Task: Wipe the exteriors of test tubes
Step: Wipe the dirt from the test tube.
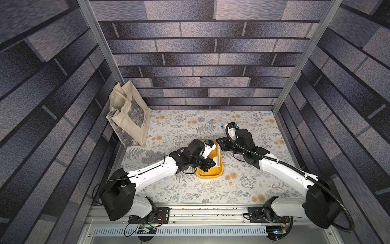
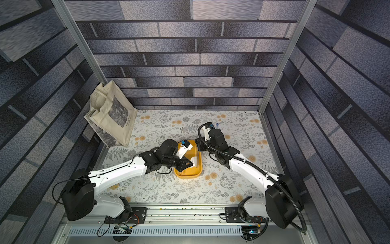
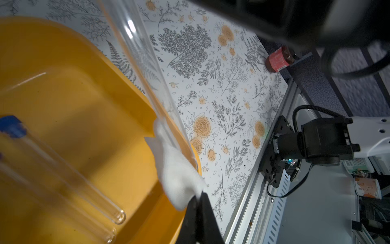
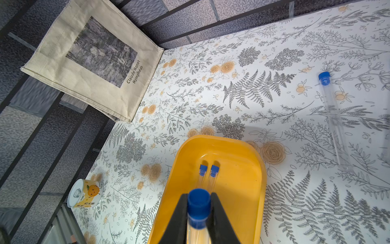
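My right gripper [image 4: 198, 211] is shut on the blue cap of a clear test tube [image 3: 145, 69] and holds it slanting over the yellow tray [image 1: 207, 174]. My left gripper [image 3: 199, 200] is shut on a white cloth [image 3: 177, 173], which is pressed around the lower end of that tube at the tray's rim. Two more capped test tubes [image 4: 209, 175] lie side by side inside the tray. Another test tube [image 4: 333, 118] lies on the floral tabletop beyond the tray. In both top views the cloth [image 2: 193, 161] shows just past the left wrist.
A cream tote bag [image 1: 128, 118] leans in the far left corner. A small printed can [image 4: 85, 193] stands by the left wall, and a red-labelled jar [image 3: 278, 59] by the right wall. A metal rail [image 1: 200, 213] carrying both arm bases runs along the front edge.
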Controlling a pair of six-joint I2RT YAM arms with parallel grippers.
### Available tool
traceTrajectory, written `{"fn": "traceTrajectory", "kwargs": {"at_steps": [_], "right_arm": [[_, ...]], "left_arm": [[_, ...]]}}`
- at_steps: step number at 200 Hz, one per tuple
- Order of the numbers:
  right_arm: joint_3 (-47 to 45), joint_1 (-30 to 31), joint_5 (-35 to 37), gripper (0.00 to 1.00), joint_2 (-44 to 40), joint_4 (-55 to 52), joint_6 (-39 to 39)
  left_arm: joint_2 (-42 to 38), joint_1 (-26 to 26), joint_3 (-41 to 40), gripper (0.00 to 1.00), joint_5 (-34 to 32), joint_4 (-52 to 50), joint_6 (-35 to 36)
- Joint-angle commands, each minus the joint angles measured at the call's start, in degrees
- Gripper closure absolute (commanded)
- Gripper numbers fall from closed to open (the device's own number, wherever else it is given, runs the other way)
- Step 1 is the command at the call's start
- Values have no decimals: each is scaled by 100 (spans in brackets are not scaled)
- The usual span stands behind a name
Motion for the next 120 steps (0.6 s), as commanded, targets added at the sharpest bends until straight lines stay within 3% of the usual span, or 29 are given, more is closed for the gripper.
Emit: {"fn": "traceTrajectory", "kwargs": {"at_steps": [1,60,120], "right_arm": [[115,33,-32,79,33,119,36],[94,33,6,80,17,77,49],[104,33,-4,83,84,106,52]], "left_arm": [[206,215,447,100,239,7,242],[565,482,1203,99,451,-141,408],[237,343,744,99,394,-87,280]]}}
